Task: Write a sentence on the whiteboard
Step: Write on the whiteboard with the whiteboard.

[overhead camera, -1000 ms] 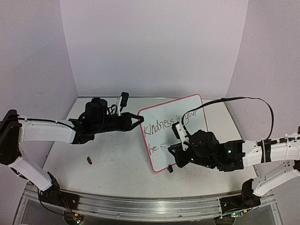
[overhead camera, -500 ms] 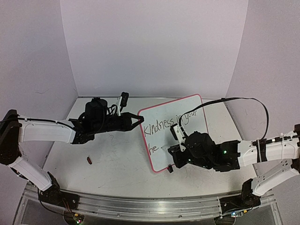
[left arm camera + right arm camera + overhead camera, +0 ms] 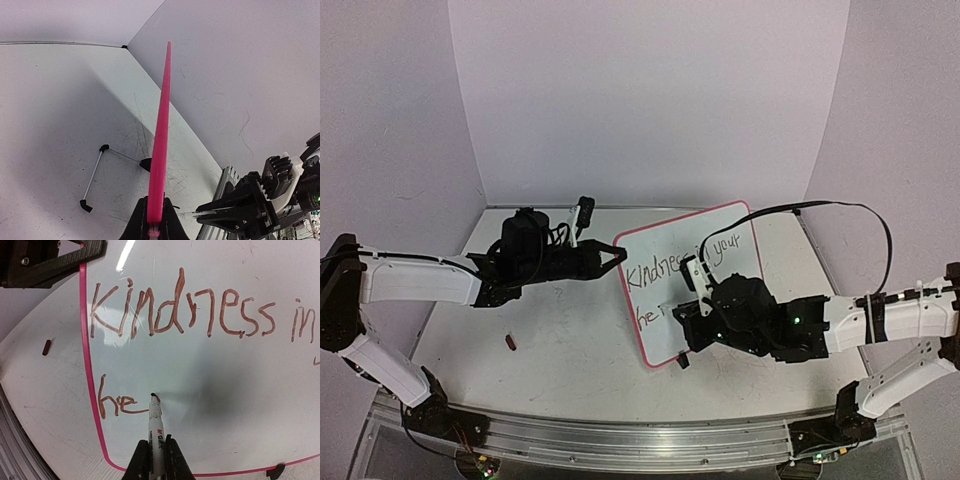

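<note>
Fig. (top ext. + both wrist views). The whiteboard [image 3: 658,342] sits right of centre on the desk [image 3: 560,340], turned at an angle, between my two arms. One black clip foot [image 3: 682,361] shows at its near edge.

L end effector [image 3: 618,255]: pressed together on the board's pink rim at the far-left corner. In the L wrist view the rim [image 3: 161,140] runs edge-on, straight up from between my fingers [image 3: 140,227].

R end effector [image 3: 156,455]: over the near half of the board, pinching a marker [image 3: 155,422] by its barrel, tip pointing away from me. The tip rests at the board surface just right of the last letter written; actual contact can't be confirmed.

The sentence [image 3: 200,310]: line 1 reads "Kindness in" in the R wrist view, w/ "your" visible after it in the top view. My R arm covers part of that line there. Line 2 reads "he" plus the start of a third letter so far, near the left rim.

Also on the desk: a small dark red object [image 3: 510,342], lying well left of the board and apart from it.
</note>
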Robot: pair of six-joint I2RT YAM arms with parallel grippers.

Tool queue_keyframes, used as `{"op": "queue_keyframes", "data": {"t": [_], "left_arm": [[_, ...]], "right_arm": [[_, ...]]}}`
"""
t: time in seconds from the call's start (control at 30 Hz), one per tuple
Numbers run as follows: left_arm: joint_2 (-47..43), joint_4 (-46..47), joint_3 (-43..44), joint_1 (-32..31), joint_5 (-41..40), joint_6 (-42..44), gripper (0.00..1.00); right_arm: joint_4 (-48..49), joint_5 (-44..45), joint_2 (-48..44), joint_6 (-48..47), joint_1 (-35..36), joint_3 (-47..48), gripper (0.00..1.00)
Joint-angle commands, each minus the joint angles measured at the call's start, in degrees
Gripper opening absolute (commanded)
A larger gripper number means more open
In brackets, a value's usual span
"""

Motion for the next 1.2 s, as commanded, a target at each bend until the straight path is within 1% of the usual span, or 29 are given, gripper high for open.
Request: {"op": "queue_keyframes", "data": {"t": [0.0, 0.27, 0.57, 0.87, 1.17], "left_arm": [[1.8, -3.0, 0.1, -1.0, 0.5, 0.3, 0.00], [1.7, -3.0, 0.0, -1.0, 0.4, 0.3, 0.00], [1.7, -3.0, 0.1, -1.0, 0.3, 0.4, 0.00], [2.0, -3.0, 0.5, -1.0, 0.5, 0.2, 0.00], [1.6, -3.0, 0.3, -1.0, 0.4, 0.1, 0.00]], "right_arm": [[1.5, -1.3, 0.1, -0.5, -0.2, 1.6, 0.00], [-0.2, -3.6, -1.6, 0.5, -0.1, -1.3, 0.00], [-1.6, -3.3, -1.9, 1.2, -0.1, -2.7, 0.00], [-1.2, 1.6, -1.4, 1.0, -0.4, -0.4, 0.00], [1.0, 1.8, -0.9, -0.4, -1.2, 1.6, 0.00]]}}
